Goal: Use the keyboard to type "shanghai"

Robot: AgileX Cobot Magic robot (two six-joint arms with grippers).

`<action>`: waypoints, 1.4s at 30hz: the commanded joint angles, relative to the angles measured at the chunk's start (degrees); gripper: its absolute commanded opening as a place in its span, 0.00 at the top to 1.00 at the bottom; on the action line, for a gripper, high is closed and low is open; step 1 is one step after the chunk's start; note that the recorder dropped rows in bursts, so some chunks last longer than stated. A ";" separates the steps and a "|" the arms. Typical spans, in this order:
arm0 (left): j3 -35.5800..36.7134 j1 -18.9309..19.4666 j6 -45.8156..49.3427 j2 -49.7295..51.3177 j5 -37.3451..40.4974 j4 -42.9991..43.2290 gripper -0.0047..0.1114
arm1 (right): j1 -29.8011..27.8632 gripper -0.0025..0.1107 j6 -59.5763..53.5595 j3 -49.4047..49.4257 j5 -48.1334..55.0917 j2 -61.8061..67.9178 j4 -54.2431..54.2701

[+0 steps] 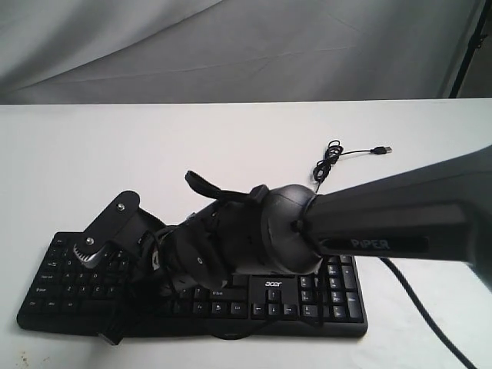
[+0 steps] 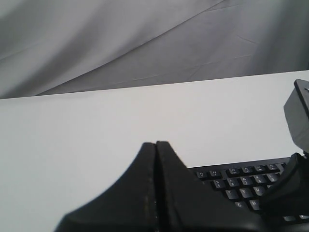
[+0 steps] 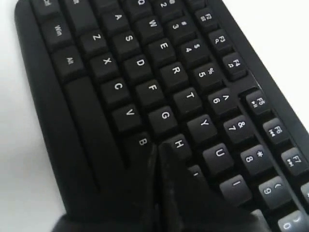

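Note:
The black keyboard (image 1: 307,296) with white legends and an "acer" logo lies along the near edge of the white table (image 1: 154,154). My right gripper (image 3: 158,146) is shut and empty, its tip down at the edge of the H key (image 3: 179,144), between H and B. The right arm (image 1: 369,223) reaches across the keyboard's middle and hides much of it. My left gripper (image 2: 155,144) is shut and empty, raised off to the left of the keyboard. The thin black USB cable (image 1: 332,160) curls behind the keyboard.
The cable's plug (image 1: 382,149) lies loose on the table at the back right. A grey cloth backdrop (image 1: 231,46) hangs behind the table. A black stand leg (image 1: 470,46) shows at the far right.

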 commanded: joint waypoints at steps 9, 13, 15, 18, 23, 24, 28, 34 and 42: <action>0.25 -0.20 -0.16 -0.20 -0.27 0.04 0.96 | -0.45 0.98 -0.08 0.15 -0.76 0.64 0.24; 0.25 -0.20 -0.16 -0.20 -0.27 0.04 0.96 | -0.45 0.98 -0.08 0.15 -0.64 1.40 0.24; 0.25 -0.20 -0.16 -0.20 -0.27 0.04 0.96 | -0.45 0.98 -0.08 0.15 -0.64 1.54 0.24; 0.25 -0.20 -0.16 -0.20 -0.27 0.04 0.96 | -0.45 0.98 -0.08 0.15 -0.53 1.52 0.24; 0.25 -0.20 -0.16 -0.20 -0.27 0.04 0.96 | -0.45 0.98 -0.31 -0.28 -0.30 1.17 0.24; 0.25 -0.20 -0.16 -0.20 -0.27 0.04 0.96 | -0.45 0.98 -0.31 -0.38 -0.51 0.93 0.24; 0.25 -0.20 -0.16 -0.20 -0.27 0.04 0.96 | -0.45 0.98 -0.31 -3.53 0.88 0.33 0.24; 0.25 -0.20 -0.16 -0.20 -0.27 0.04 0.96 | -0.45 0.98 -0.55 -9.03 3.71 2.52 -0.22; 0.25 -0.20 -0.16 -0.20 -0.27 0.04 0.96 | -0.45 0.98 -0.55 -9.29 3.46 4.51 -0.22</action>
